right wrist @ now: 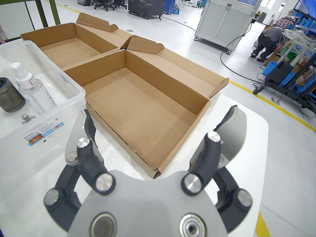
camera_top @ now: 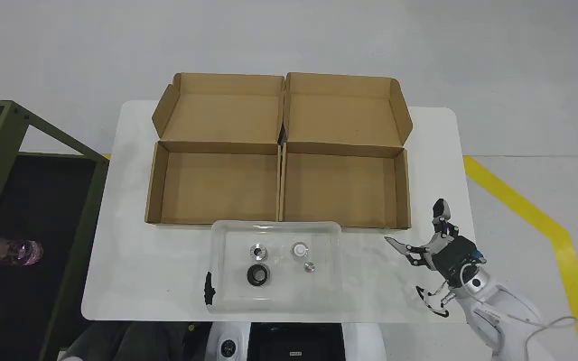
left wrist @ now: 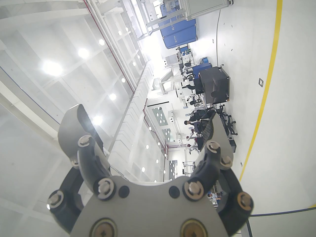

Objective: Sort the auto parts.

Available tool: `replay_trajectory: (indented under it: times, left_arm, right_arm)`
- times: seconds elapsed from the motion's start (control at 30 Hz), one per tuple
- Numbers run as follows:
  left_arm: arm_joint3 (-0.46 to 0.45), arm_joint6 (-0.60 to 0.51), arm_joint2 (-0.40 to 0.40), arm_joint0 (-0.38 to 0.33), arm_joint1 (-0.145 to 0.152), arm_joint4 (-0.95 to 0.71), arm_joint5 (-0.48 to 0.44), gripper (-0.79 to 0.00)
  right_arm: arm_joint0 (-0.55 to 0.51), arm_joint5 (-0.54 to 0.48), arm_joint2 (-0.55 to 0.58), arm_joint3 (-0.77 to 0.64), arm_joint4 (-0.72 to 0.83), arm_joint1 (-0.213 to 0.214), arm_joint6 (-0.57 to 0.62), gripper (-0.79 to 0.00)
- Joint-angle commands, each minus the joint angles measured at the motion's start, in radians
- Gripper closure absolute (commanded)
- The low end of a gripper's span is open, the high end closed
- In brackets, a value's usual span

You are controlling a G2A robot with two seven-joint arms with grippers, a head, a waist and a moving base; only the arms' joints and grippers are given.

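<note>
A clear plastic bin [camera_top: 332,262] at the table's front centre holds a dark cylindrical bearing [camera_top: 259,274], a silver part [camera_top: 258,252], a small white spray bottle [camera_top: 299,250] and a small metal piece [camera_top: 309,266]. The right wrist view also shows the bin [right wrist: 74,87], the bottle [right wrist: 29,85], the bearing [right wrist: 9,97] and the metal piece [right wrist: 28,118]. My right gripper [camera_top: 408,268] [right wrist: 160,117] is open and empty, above the table's front right corner, to the right of the bin. My left gripper [left wrist: 145,117] is open and empty, pointing out across the room, tilted slightly upward.
Two open, empty cardboard boxes stand side by side behind the bin, the left box [camera_top: 217,185] and the right box [camera_top: 341,189] [right wrist: 138,104], their lids folded back. A green rack [camera_top: 27,135] stands left of the table. Bare white tabletop [camera_top: 433,162] lies right of the boxes.
</note>
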Motion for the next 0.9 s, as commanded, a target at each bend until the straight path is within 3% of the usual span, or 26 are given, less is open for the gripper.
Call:
replay_trajectory:
  times: [0.0, 0.53, 0.87]
  left_arm:
    - [0.0, 0.0, 0.0, 0.0, 0.0, 0.0, 0.0, -0.784]
    - [0.0, 0.0, 0.0, 0.0, 0.0, 0.0, 0.0, -0.785]
    - [0.0, 0.0, 0.0, 0.0, 0.0, 0.0, 0.0, -0.785]
  right_arm:
    - [0.0, 0.0, 0.0, 0.0, 0.0, 0.0, 0.0, -0.784]
    - [0.01, -0.013, -0.01, -0.009, 0.002, 0.001, 0.024, -0.785]
    - [0.127, -0.246, -0.091, -0.06, 0.095, 0.014, 0.202, -0.785]
